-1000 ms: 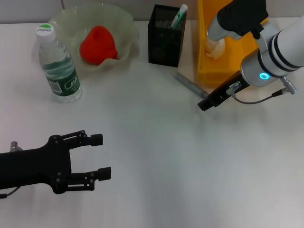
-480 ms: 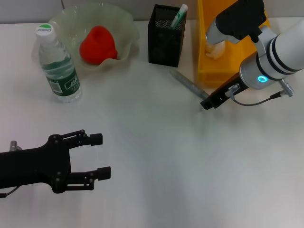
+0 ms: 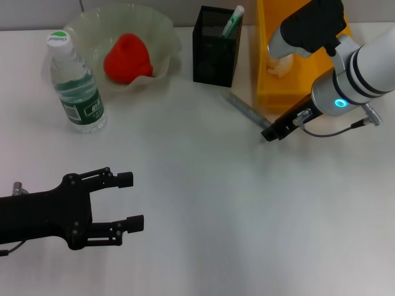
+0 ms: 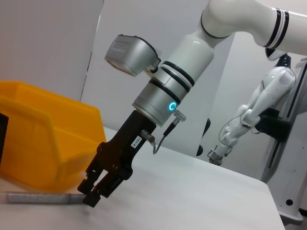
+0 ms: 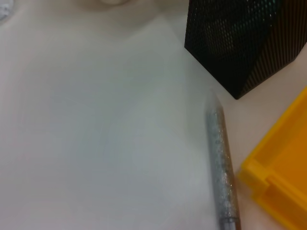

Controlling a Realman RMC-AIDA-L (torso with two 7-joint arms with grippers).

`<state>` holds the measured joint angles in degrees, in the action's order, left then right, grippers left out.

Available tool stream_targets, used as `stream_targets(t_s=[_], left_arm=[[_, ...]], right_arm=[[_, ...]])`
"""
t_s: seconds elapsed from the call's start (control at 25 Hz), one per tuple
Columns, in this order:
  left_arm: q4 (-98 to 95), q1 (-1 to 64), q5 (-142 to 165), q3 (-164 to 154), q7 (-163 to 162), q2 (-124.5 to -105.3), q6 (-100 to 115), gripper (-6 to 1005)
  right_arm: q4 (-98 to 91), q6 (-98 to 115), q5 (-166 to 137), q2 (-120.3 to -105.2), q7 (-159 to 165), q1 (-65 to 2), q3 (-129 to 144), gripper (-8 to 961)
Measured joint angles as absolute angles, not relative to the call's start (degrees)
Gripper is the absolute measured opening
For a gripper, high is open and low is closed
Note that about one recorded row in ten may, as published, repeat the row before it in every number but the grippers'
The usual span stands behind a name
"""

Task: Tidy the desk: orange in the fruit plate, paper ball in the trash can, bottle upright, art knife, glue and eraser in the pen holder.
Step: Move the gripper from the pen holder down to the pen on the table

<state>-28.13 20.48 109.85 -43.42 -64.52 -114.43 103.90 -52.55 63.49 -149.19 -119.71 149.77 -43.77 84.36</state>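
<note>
— Two grippers: where's the right gripper?
— Low over the table, tips at the near end of the gray art knife, which lies just left of the yellow trash can, near the pen holder. Its jaws are partly open.
— And the left gripper?
— Spread wide, holding nothing, near-left, well apart from the knife.

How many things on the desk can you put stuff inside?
3. The fruit plate at the back left holds the orange. The pen holder stands in the back middle. The trash can is right of it, with the paper ball inside.
</note>
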Motion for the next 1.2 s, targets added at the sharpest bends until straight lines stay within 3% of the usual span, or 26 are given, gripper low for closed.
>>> stream_targets(t_s=[0.52,1.2], left_arm=[[-28.12,20.63,109.77,-43.42,-64.57,-114.35,103.89,860],[-28.12,21.1,109.78,-43.42,-64.6,-114.29,103.55,861]], right_arm=[[-52.02,61.5,-149.08,-119.71,149.76,-43.86,85.52,315],[-50.09,60.37,-149.01,-119.61,149.53,-44.49,85.52,178]])
